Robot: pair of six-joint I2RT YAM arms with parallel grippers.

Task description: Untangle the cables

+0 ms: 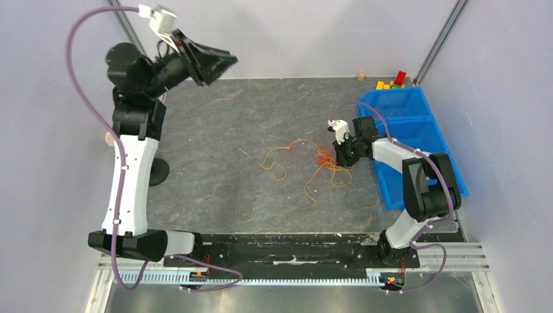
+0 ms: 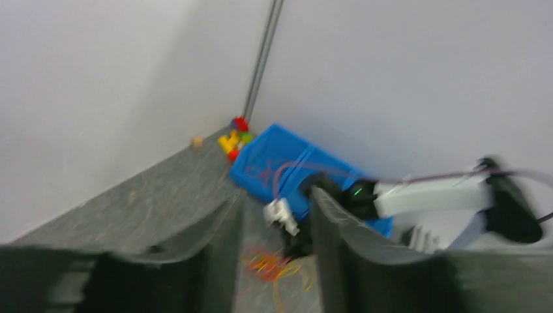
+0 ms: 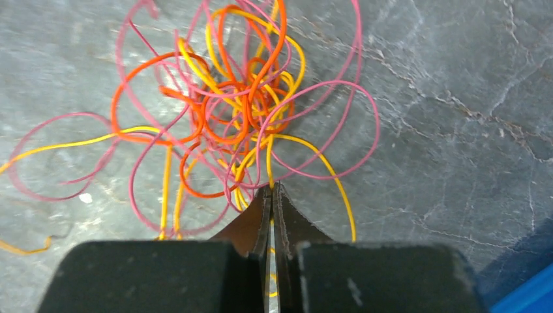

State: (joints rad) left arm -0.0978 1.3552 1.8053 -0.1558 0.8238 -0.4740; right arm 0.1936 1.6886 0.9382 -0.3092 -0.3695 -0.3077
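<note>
**Cables (image 1: 305, 160) heaped mid-table, right claw pinching a yellow strand**

From my overhead view the grey table (image 1: 228, 124) fills most of the scene. A blue bin (image 1: 417, 124) sits along its right side, and the right arm reaches in over it. My left arm is reared up over the far-left corner. The left claw (image 1: 210, 62) hangs high in the air, well apart from the cables. Its own camera shows its fingers (image 2: 218, 251) narrowly parted with nothing between them.

The right claw (image 1: 340, 156) is down at the right edge of the heap. Its wrist camera shows the tips pressed together on a yellow strand that runs up into the knot of orange, pink and yellow loops (image 3: 241, 111). Looser loops trail left across the table. A few coloured toy blocks (image 1: 391, 81) sit at the far edge, just behind the bin.
</note>
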